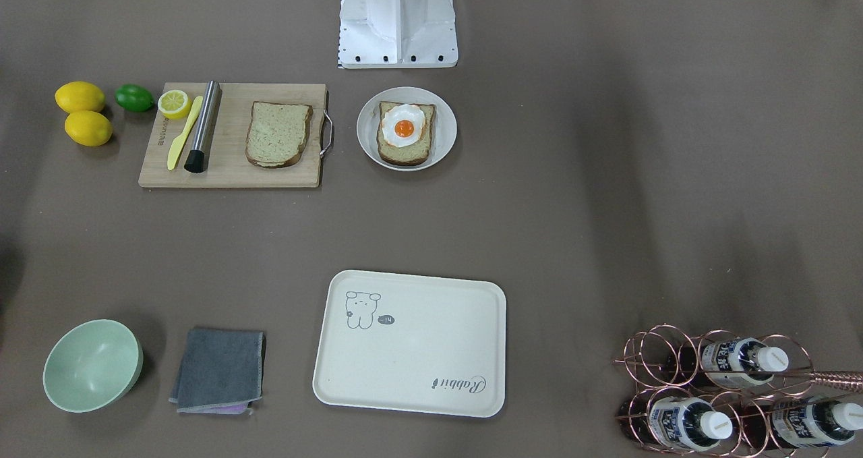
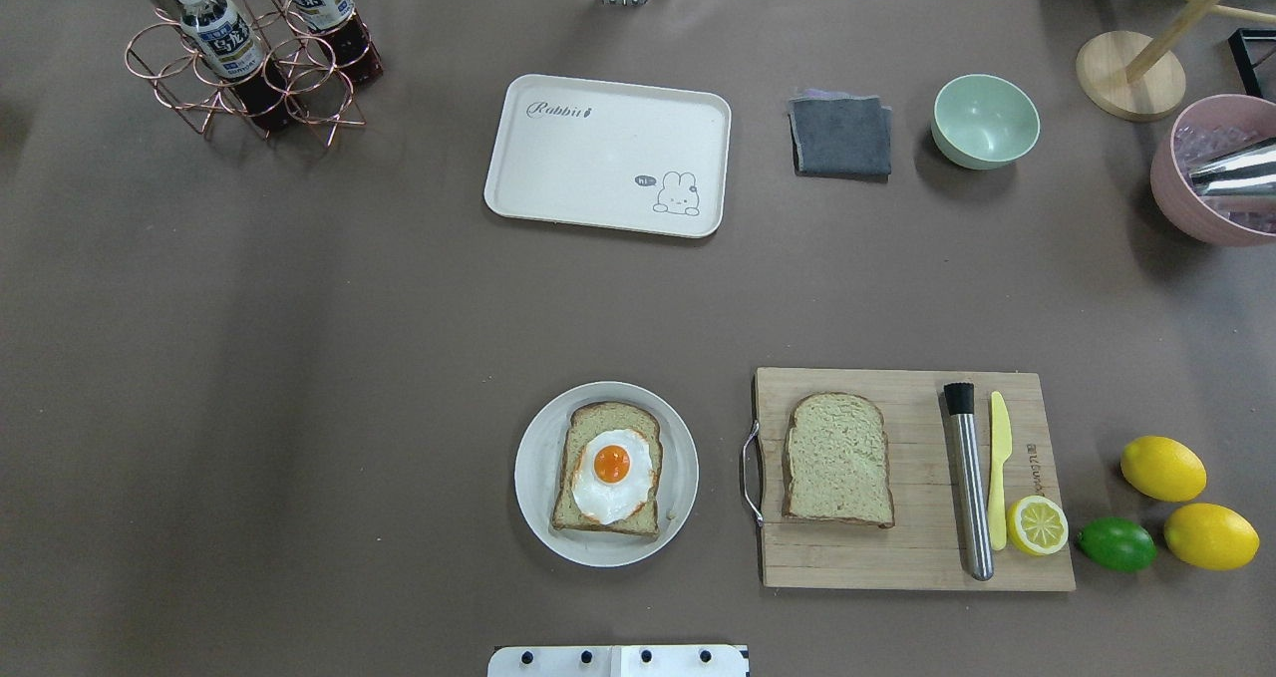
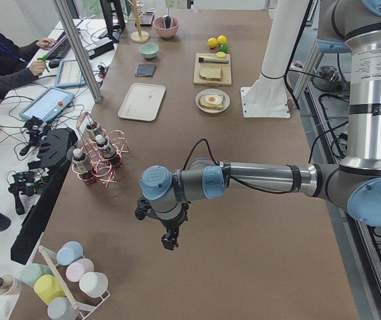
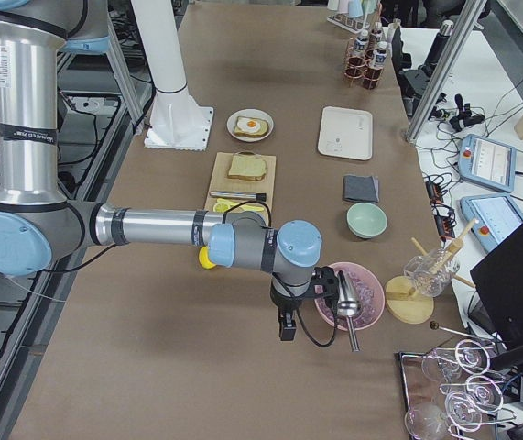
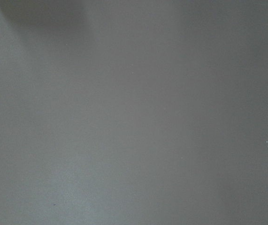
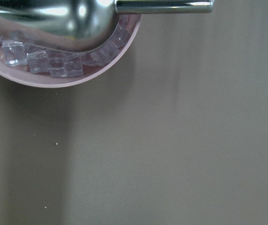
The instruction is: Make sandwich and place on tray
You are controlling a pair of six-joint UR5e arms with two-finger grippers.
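One bread slice [image 2: 606,428] with a fried egg [image 2: 611,470] on top lies on a round white plate [image 2: 528,478]; it also shows in the front view [image 1: 403,149]. A second bread slice [image 2: 837,458] lies bare on the wooden cutting board [image 2: 877,562]. The cream tray [image 2: 588,159] sits empty at the table's far side. My left gripper [image 3: 170,240] hangs over bare table far off to the left. My right gripper [image 4: 286,328] hangs far to the right. I cannot tell whether either is open or shut.
A steel rod [image 2: 967,478], a yellow knife [image 2: 999,468] and a lemon half [image 2: 1037,524] lie on the board. Lemons [image 2: 1162,468] and a lime [image 2: 1116,543] lie beside it. Grey cloth [image 2: 840,136], green bowl [image 2: 985,121], bottle rack [image 2: 249,49] and pink ice bowl [image 6: 58,77] stand around.
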